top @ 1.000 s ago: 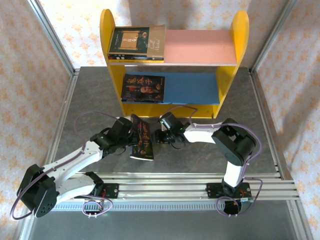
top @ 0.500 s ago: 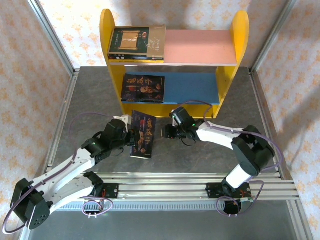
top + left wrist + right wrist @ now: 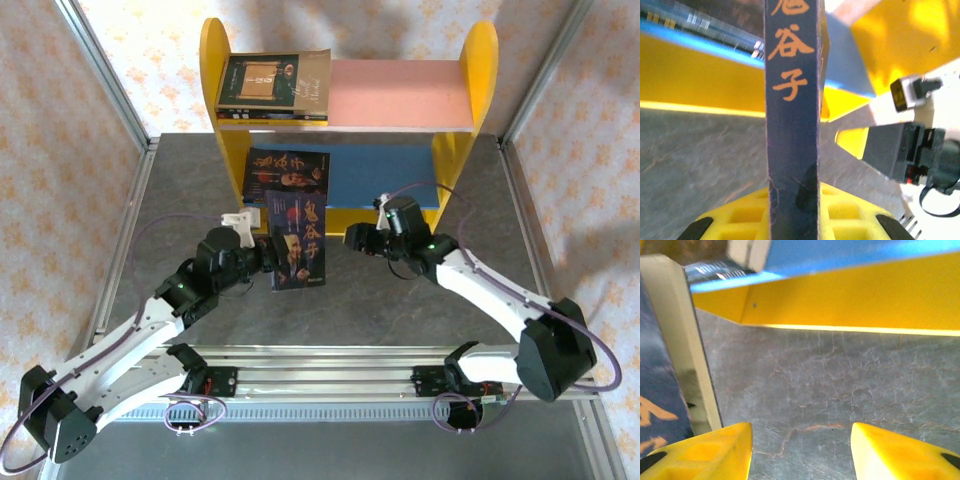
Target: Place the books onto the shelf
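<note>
While holding bearded-man paperback (image 3: 297, 240) clamped in left gripper (image 3: 264, 258), mid-frame just below shelf (image 3: 390, 178), with right gripper (image 3: 352, 240) spread empty beside it: could twist in one-edge pinch, snagging shelf's front edge.

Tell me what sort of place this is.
Most likely a robot test cell rather than a home: aluminium frame posts fence a grey table, patterned cloth backdrop hangs behind them, and a slotted metal mounting rail runs along its near edge.
</note>
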Controlling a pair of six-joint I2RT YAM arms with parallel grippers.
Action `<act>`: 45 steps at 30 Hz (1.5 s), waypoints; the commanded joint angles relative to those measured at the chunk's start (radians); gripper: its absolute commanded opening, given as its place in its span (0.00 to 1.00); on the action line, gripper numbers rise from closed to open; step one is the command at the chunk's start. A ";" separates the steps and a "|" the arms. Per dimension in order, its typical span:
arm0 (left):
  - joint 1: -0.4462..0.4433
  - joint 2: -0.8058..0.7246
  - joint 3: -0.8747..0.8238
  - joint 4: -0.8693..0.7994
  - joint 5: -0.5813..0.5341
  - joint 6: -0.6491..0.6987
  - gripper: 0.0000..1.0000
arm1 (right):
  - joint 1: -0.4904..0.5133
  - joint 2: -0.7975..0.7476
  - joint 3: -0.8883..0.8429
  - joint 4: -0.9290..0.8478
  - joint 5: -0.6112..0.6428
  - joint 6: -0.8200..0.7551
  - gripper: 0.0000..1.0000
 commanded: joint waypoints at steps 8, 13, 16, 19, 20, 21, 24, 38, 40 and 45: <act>-0.026 0.056 0.118 0.311 -0.354 -0.136 0.00 | -0.014 -0.169 -0.058 0.150 -0.011 0.233 0.74; -0.046 0.157 0.145 0.448 -0.415 -0.159 0.00 | -0.013 -0.206 -0.131 0.325 -0.012 0.381 0.86; -0.057 0.214 0.165 0.520 -0.427 -0.176 0.00 | -0.005 -0.206 -0.153 0.397 -0.016 0.441 0.90; -0.071 0.257 0.184 0.567 -0.440 -0.183 0.00 | 0.015 -0.206 -0.170 0.454 -0.001 0.483 0.94; -0.077 0.268 0.190 0.575 -0.447 -0.184 0.00 | 0.023 -0.204 -0.174 0.469 0.009 0.495 0.95; -0.084 0.277 0.192 0.587 -0.454 -0.184 0.00 | 0.031 -0.199 -0.177 0.486 0.015 0.506 0.95; -0.101 0.296 0.196 0.619 -0.466 -0.186 0.00 | 0.063 -0.175 -0.186 0.549 0.038 0.543 0.97; -0.152 0.334 0.190 0.711 -0.508 -0.185 0.00 | 0.131 -0.098 -0.214 0.752 0.119 0.687 0.95; -0.157 0.336 0.182 0.729 -0.518 -0.186 0.00 | 0.136 -0.096 -0.235 0.785 0.146 0.720 0.94; -0.177 0.340 0.163 0.763 -0.552 -0.187 0.00 | 0.148 -0.080 -0.262 0.853 0.192 0.765 0.91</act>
